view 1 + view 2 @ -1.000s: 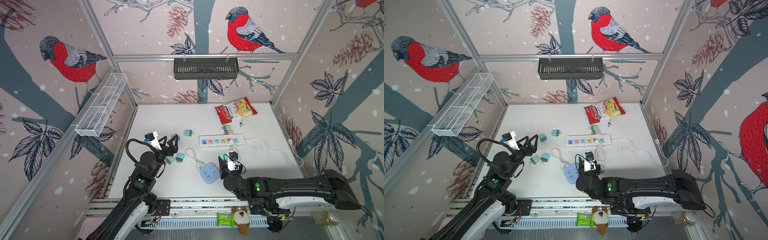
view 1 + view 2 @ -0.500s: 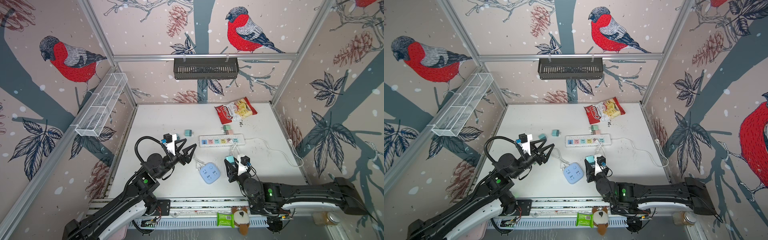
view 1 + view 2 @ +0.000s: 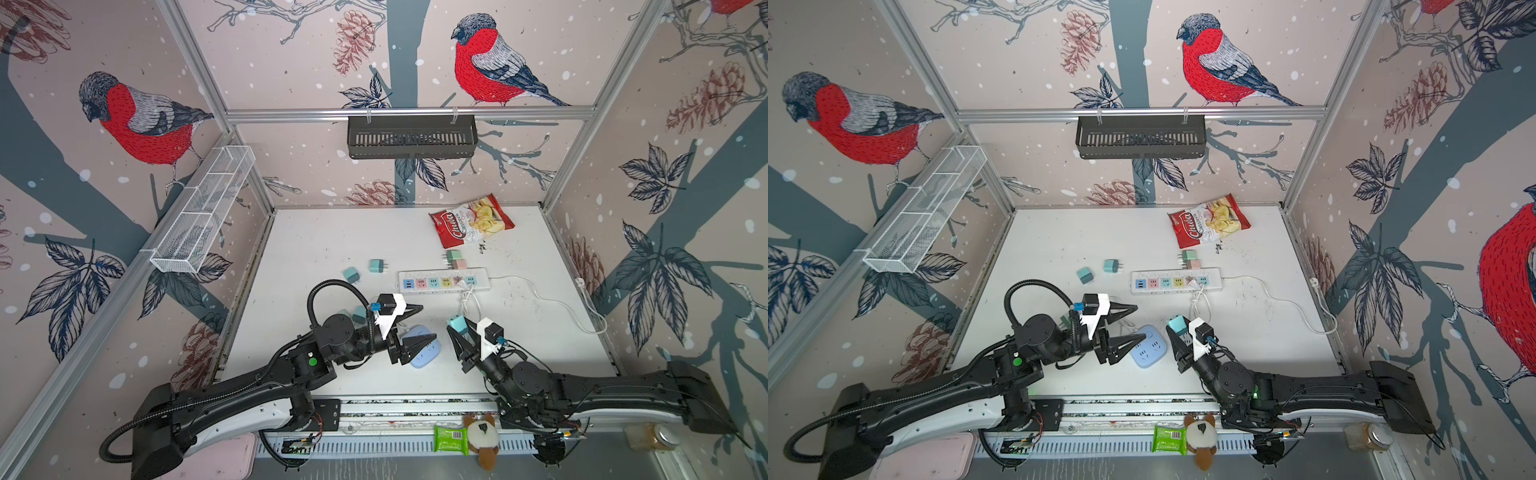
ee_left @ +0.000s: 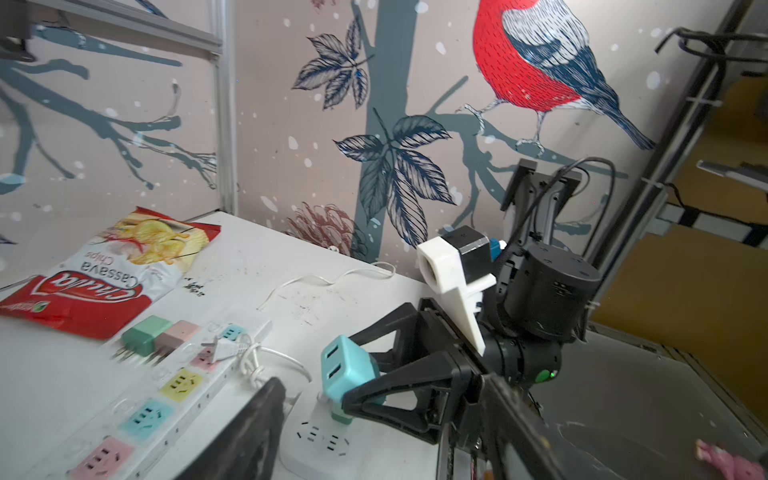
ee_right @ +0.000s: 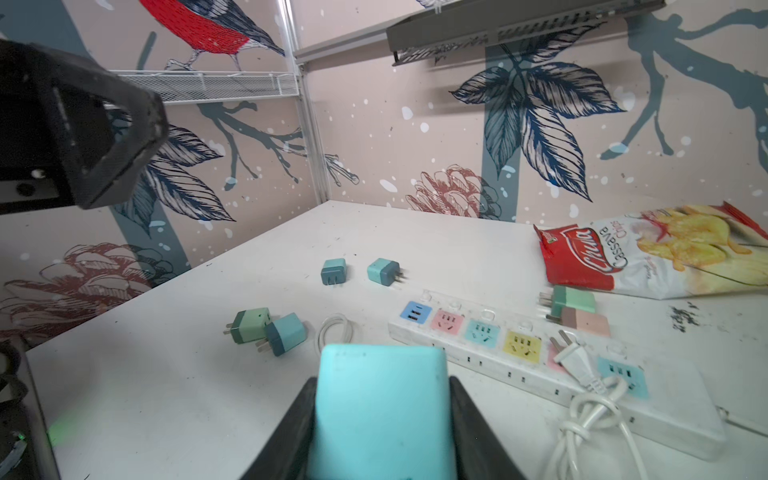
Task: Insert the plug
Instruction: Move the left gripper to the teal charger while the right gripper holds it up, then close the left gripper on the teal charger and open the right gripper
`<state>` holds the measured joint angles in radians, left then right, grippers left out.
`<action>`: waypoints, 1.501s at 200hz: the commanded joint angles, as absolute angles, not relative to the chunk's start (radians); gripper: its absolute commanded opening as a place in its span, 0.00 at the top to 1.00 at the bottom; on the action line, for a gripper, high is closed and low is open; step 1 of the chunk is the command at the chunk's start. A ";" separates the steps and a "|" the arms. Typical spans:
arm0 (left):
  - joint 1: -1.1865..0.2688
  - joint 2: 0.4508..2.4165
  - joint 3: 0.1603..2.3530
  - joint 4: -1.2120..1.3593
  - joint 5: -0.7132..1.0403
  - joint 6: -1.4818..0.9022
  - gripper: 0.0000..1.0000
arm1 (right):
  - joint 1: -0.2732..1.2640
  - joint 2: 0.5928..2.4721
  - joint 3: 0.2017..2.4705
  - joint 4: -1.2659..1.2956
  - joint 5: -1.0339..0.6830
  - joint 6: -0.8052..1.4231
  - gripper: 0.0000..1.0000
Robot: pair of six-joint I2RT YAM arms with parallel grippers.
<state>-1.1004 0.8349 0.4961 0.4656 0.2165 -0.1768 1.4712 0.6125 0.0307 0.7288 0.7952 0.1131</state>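
Observation:
The plug (image 3: 456,323) (image 3: 1176,324) is a turquoise cube, and my right gripper (image 3: 458,332) (image 5: 380,415) is shut on it with one black finger on each side. In the left wrist view the plug (image 4: 347,370) hangs just over the far edge of the rounded blue socket block (image 4: 320,436); its prongs are hidden. The socket block (image 3: 424,353) (image 3: 1148,351) lies flat on the white table. My left gripper (image 3: 417,328) (image 3: 1128,325) (image 4: 386,453) stands open, its fingers well above that block and empty.
A white power strip (image 3: 442,283) (image 5: 498,345) with coloured sockets lies further back, with a coiled white cord (image 3: 467,301) in front of it. Loose small plugs (image 3: 376,266) (image 5: 266,330) lie to its left. A crisp bag (image 3: 471,224) lies at the back right.
My left gripper has swung right and towards me, away from the small plugs and over to the blue socket block, and its jaws have narrowed a little. The right gripper still holds the plug beside the block.

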 commanded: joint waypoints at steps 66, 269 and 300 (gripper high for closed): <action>-1.109 1.068 0.649 0.385 0.231 -0.158 0.26 | 1.475 0.647 0.033 0.892 0.742 -0.023 0.99; -1.108 1.367 0.966 0.020 0.347 -0.283 0.48 | 1.499 0.535 0.000 0.841 0.814 -0.067 0.99; -1.105 1.408 0.984 0.003 0.374 -0.286 0.49 | 1.502 0.510 0.014 0.821 0.808 -0.084 0.99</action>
<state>-1.1065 1.3804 0.9653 0.0696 0.3138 -0.2871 1.4998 0.5282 0.0051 0.8028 0.8055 -0.0593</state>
